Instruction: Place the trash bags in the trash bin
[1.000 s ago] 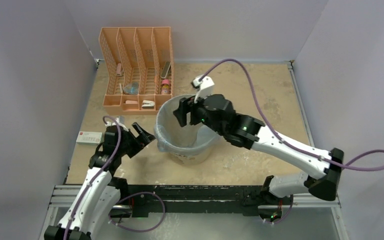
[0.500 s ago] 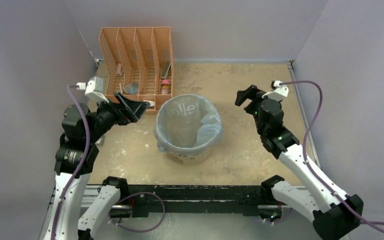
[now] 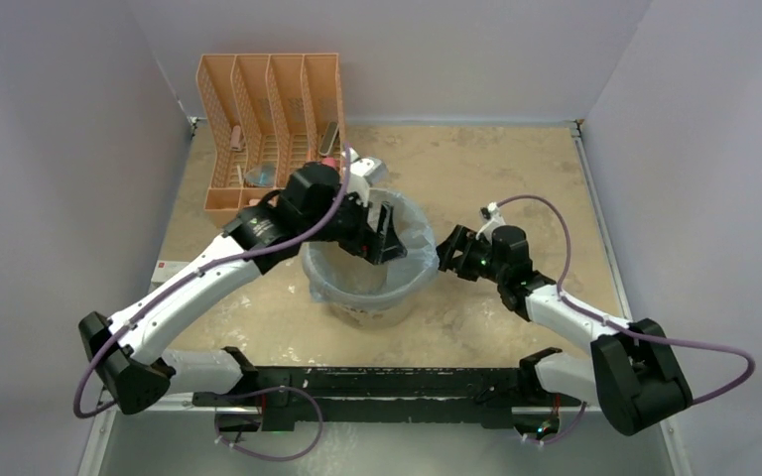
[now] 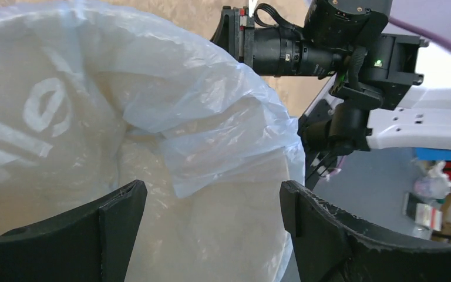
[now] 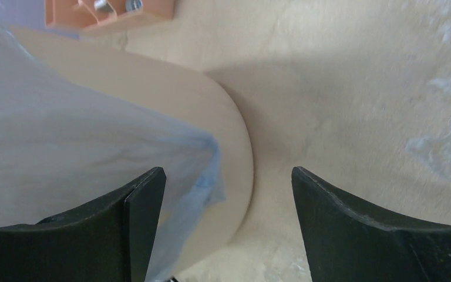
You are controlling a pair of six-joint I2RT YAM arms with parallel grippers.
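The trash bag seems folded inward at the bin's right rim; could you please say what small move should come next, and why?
Probably lower the open left hand onto the fold of the trash bag sagging inside the trash bin and close on it; the open right hand sits outside the wall.

White arms [image 3: 193, 286], black joints [image 3: 643, 375], purple cables [image 3: 531, 196].

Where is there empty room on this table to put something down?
Bare: the far right of the sandy tabletop, between the round cream bin and the back wall; also the near strip between bin and black base rail. Crowded: around the orange mesh organizer, and at the bin's rim, where the left end effector and right end effector hover.
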